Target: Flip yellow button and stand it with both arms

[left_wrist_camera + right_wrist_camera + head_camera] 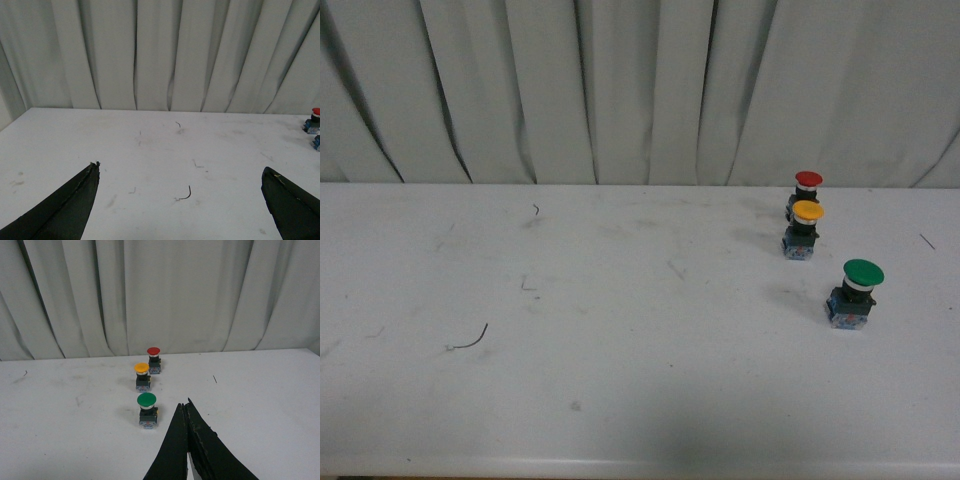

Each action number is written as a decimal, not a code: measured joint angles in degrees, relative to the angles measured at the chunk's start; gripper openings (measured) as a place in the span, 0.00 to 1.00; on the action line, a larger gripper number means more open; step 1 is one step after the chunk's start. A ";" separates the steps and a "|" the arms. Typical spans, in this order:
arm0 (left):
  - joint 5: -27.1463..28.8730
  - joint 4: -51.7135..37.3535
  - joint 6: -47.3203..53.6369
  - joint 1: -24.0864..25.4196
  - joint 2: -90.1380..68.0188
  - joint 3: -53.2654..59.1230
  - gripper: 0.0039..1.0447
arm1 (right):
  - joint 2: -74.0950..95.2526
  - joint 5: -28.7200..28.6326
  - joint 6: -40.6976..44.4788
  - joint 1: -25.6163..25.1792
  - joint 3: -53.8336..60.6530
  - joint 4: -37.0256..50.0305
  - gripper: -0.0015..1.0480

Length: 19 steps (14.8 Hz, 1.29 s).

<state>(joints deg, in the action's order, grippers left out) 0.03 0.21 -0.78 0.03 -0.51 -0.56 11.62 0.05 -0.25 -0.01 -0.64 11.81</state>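
The yellow button stands upright on its blue-grey base at the right of the white table, cap up; the right wrist view shows the yellow button too. Neither arm appears in the front view. My right gripper is shut with nothing in it, its tips beside the green button and nearer the camera than the yellow one. With its two black fingers wide apart over bare table, my left gripper is open and far from the yellow button, whose base just shows at the right edge of that view.
A red-capped button stands just behind the yellow one, and a larger green-capped button in front of it to the right. A small bent wire lies left of centre. Grey curtain hangs behind the table.
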 joint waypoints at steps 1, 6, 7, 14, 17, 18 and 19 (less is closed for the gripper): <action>0.00 0.00 0.00 0.00 0.02 0.00 0.94 | -0.94 0.00 0.00 0.00 0.00 -1.03 0.02; 0.00 -0.02 0.00 0.00 0.02 0.00 0.94 | -11.30 -0.04 0.07 0.00 -0.02 -12.22 0.02; 0.02 0.00 0.00 0.00 0.00 0.00 0.94 | -11.41 -0.07 0.07 0.00 -0.02 -11.93 0.02; 0.00 -0.02 0.00 0.00 0.00 0.00 0.94 | -11.41 -0.07 0.11 0.00 -0.02 -12.02 0.23; 0.00 -0.02 0.00 0.00 0.02 0.00 0.94 | -11.41 -0.07 0.11 0.00 -0.02 -12.00 0.59; 0.00 -0.02 0.00 0.00 0.00 0.00 0.94 | -11.41 -0.07 0.11 0.00 -0.02 -12.00 0.72; 0.00 -0.02 0.00 0.00 0.00 0.00 0.94 | -11.41 -0.07 0.11 0.00 -0.02 -12.00 0.84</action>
<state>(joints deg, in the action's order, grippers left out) 0.03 0.19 -0.78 0.03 -0.51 -0.56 0.21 -0.01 -0.14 -0.01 -0.67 -0.19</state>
